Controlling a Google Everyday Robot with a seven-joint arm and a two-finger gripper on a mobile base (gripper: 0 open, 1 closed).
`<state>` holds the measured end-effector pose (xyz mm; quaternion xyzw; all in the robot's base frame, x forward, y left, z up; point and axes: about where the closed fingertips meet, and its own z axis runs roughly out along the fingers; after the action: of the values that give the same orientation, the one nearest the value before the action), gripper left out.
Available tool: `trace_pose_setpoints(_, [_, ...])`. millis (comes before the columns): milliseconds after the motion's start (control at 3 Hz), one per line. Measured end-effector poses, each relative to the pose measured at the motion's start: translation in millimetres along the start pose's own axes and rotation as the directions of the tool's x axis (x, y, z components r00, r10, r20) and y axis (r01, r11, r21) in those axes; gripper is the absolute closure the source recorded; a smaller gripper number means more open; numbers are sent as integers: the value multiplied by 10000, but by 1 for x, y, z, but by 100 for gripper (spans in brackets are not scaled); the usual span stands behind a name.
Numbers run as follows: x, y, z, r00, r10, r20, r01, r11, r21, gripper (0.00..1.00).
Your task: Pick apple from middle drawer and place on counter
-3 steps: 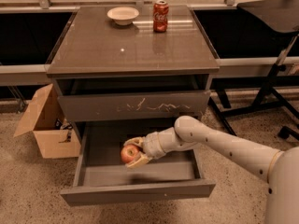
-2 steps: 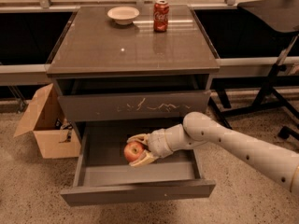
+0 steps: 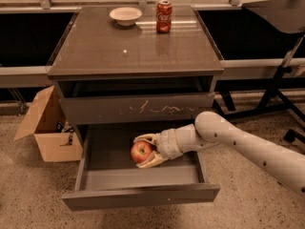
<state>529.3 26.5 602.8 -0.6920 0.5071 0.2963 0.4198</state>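
Note:
The middle drawer (image 3: 143,197) is pulled out wide below the scratched drawer front. My gripper (image 3: 144,151) reaches into it from the right on a white arm. Its two pale fingers are closed above and below the red and yellow apple (image 3: 141,152), which sits a little above the drawer floor. The counter (image 3: 133,44) is the glossy grey-brown top of the cabinet, above the gripper.
A white bowl (image 3: 126,15) and a red Coca-Cola can (image 3: 164,16) stand at the back of the counter. The drawer front with white scratches (image 3: 138,109) is shut. An open cardboard box (image 3: 47,128) stands on the floor at left. A black stand (image 3: 281,75) is at right.
The gripper with the apple has shifted slightly right and up inside the drawer. My arm has swung and now lies higher and straighter from the right.

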Motion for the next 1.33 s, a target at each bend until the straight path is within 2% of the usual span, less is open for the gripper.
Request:
trace_pose_setpoints(333, [-15, -5, -9, 9994, -227, 255, 224, 9997, 108, 100])
trace_pose_setpoints(1000, [-71, -27, -56, 9954, -820, 492, 789, 9950, 616, 100])
trace_pose_setpoints(1333, [-108, -54, -102, 9901, -1322, 465, 1271, 9869, 994, 100])
